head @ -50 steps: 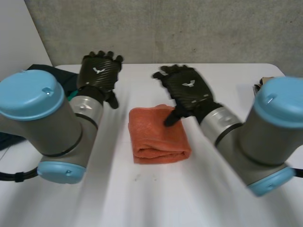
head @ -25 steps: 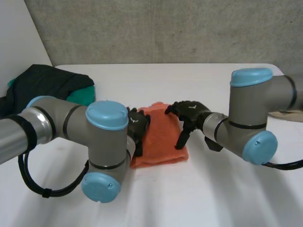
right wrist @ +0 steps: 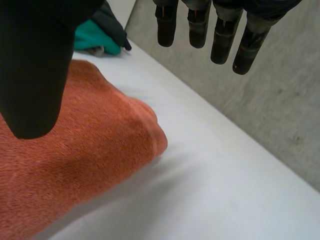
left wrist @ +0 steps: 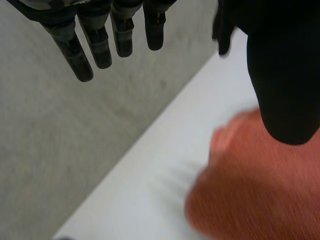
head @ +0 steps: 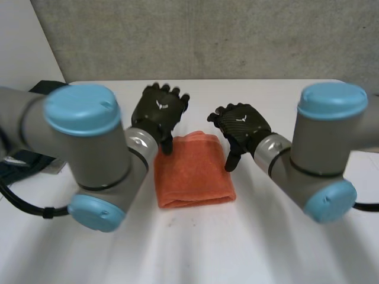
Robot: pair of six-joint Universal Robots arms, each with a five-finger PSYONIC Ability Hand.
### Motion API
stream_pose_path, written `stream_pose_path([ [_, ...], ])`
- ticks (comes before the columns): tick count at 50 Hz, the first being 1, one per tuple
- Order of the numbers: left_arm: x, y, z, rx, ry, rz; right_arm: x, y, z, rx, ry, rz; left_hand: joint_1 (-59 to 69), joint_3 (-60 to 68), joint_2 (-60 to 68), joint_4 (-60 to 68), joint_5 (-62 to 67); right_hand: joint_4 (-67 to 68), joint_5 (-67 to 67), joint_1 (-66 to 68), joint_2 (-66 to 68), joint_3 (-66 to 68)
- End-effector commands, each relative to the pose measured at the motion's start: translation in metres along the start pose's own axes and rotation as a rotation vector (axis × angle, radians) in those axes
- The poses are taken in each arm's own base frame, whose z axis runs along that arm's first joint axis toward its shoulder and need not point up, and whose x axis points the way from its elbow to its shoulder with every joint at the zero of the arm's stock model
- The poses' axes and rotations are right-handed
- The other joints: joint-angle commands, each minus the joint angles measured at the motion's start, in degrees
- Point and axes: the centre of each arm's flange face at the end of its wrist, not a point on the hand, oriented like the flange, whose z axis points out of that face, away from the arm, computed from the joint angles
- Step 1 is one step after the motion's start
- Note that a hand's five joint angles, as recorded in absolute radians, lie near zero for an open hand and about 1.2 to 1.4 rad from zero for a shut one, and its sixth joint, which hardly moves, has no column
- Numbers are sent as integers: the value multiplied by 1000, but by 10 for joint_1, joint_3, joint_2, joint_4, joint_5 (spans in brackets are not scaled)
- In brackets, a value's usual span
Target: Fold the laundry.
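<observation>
We see a smooth white table [head: 195, 254] that runs back to a rough grey concrete wall [head: 207, 35], with a plain white panel [head: 23, 41] standing to the left of that wall. A folded orange terry towel [head: 192, 171] lies flat in the middle of the table between the two arms. Its long axis runs from the robot's side away toward the wall, leaning slightly, and its thick stacked edge faces the robot while two rounded corners point at the wall. The black left hand [head: 157, 112] hovers at the towel's far left corner, released, with its fingers [left wrist: 97, 42] straight and spread toward the wall and its thumb hanging over the orange cloth; we cannot tell whether the thumb touches it. The black right hand [head: 240, 121] hovers at the towel's far right corner, likewise released and holding nothing. Its fingers [right wrist: 220, 42] are extended past the towel and its thumb points down above the towel's right edge. Well to the left of the towel lies a bundle of dark and teal garments [right wrist: 95, 37]. Each hand carries a small white winged mark on its back, too small for us to read as lettering.
</observation>
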Motion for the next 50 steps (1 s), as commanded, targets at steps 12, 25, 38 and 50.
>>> stream_pose_path([
  [12,-13,-22,-29,109,370,-161,-86,74,-12,57,-123,-185,10,-6,-2,-1,-5,-34,-39,-3,-26,-22],
  [25,-15,-22,-28,112,364,-162,-80,75,15,96,-48,-230,9,-8,-4,-3,-7,130,125,161,138,142],
  [38,-19,-27,-31,128,356,-163,-80,76,35,115,-50,-224,7,-10,-6,-5,-9,283,278,314,291,295],
  [50,-25,-25,-28,125,339,-163,-80,66,45,161,-104,-215,10,-6,-2,-1,-5,666,661,697,674,678],
])
